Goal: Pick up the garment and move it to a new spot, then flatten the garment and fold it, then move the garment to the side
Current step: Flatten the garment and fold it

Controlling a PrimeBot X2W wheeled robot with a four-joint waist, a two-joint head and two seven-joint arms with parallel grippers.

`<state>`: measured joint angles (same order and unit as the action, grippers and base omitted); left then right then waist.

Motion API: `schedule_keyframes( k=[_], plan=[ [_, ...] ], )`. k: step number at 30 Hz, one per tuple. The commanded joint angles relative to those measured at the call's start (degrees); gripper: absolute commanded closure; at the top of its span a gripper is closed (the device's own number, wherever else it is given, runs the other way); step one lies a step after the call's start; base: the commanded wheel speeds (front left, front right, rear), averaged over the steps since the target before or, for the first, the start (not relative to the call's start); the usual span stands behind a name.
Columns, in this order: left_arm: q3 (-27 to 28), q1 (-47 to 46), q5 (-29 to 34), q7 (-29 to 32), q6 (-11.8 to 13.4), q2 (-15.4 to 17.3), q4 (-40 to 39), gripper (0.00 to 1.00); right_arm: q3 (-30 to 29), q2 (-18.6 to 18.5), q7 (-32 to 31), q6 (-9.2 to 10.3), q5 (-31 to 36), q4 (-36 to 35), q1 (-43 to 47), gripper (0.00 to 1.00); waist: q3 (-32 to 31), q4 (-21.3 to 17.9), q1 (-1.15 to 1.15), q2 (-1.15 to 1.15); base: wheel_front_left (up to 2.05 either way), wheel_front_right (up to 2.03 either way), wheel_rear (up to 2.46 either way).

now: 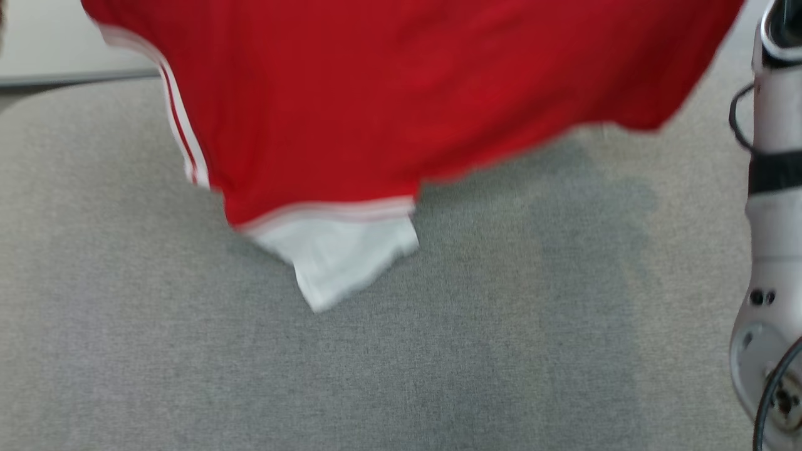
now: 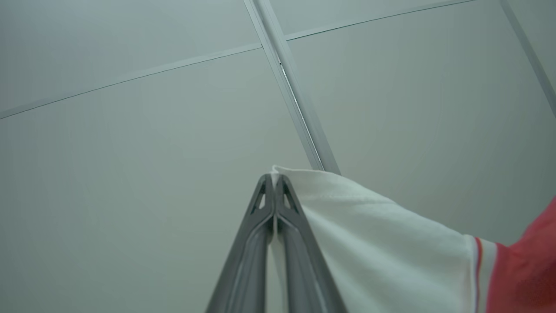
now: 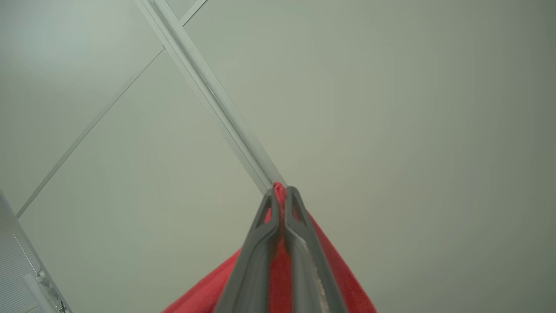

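Above the grey cloth-covered table (image 1: 501,351), you have the red garment (image 1: 401,94) hanging, blurred, spread across the top of the head view. A white sleeve (image 1: 338,257) with red-and-white trim dangles lowest, near centre; you cannot tell whether its tip touches the table. The pale right forearm (image 1: 774,219) stands at the right edge.

Left gripper (image 2: 273,180): jaws pressed together, pinching a white sleeve edge of the garment, fingers aimed at the panelled ceiling (image 2: 130,174).

Right gripper (image 3: 280,193): jaws likewise closed, red cloth pinched between the tips and draping down either side.
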<state>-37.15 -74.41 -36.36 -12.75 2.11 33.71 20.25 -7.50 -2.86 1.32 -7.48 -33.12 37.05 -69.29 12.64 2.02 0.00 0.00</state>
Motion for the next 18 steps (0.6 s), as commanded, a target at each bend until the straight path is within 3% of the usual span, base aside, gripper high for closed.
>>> schedule_keyframes(
  k=[1, 7, 12, 13, 15, 16, 18],
  plan=[
    [0.1, -4.5, 2.0, -0.7, -0.5, -0.7, 3.8, 1.00, 0.1, -0.1, 2.9, -0.01, 1.2, 3.3, -3.6, 1.00, 6.2, -0.8, 0.00, 0.00, 0.00, 0.00, 0.00],
    [1.4, -17.4, 9.6, -2.4, 1.0, -4.4, 13.3, 1.00, 2.2, -0.1, 11.5, -0.02, -1.2, 13.2, -14.6, 1.00, 10.1, -0.3, 0.00, 0.00, 0.00, 0.00, 0.00],
    [4.6, -20.0, 17.6, -2.3, 3.9, -5.9, 8.3, 1.00, 3.7, -0.1, 13.6, -0.02, -3.8, 15.4, -16.8, 1.00, 12.6, 0.9, 0.00, 0.00, 0.00, 0.00, 0.00],
    [0.3, -21.3, 25.8, -2.4, 0.2, -3.9, 4.7, 1.00, 4.2, 0.0, 13.8, -0.02, -4.2, 15.4, -16.6, 1.00, 13.3, 1.3, 0.00, 0.00, 0.00, 0.00, 0.00],
    [0.2, -20.5, 27.0, -2.3, 0.5, -4.3, 1.7, 1.00, 5.0, 0.0, 13.9, -0.02, -5.2, 15.4, -14.9, 1.00, 14.3, 1.8, 0.00, 0.00, 0.00, 0.00, 0.00],
    [1.9, -17.6, 26.5, -2.4, 2.3, -5.3, 0.3, 1.00, 5.1, -0.2, 13.9, -0.02, -5.1, 15.1, -13.9, 1.00, 15.0, 2.0, 0.00, 0.00, 0.00, 0.00, 0.00],
    [1.9, -12.8, 28.3, -2.3, 3.1, -6.1, -3.4, 1.00, 5.8, -0.1, 13.9, -0.02, -4.9, 15.8, -11.2, 1.00, 15.9, 2.8, 0.00, 0.00, 0.00, 0.00, 0.00]
  ],
)
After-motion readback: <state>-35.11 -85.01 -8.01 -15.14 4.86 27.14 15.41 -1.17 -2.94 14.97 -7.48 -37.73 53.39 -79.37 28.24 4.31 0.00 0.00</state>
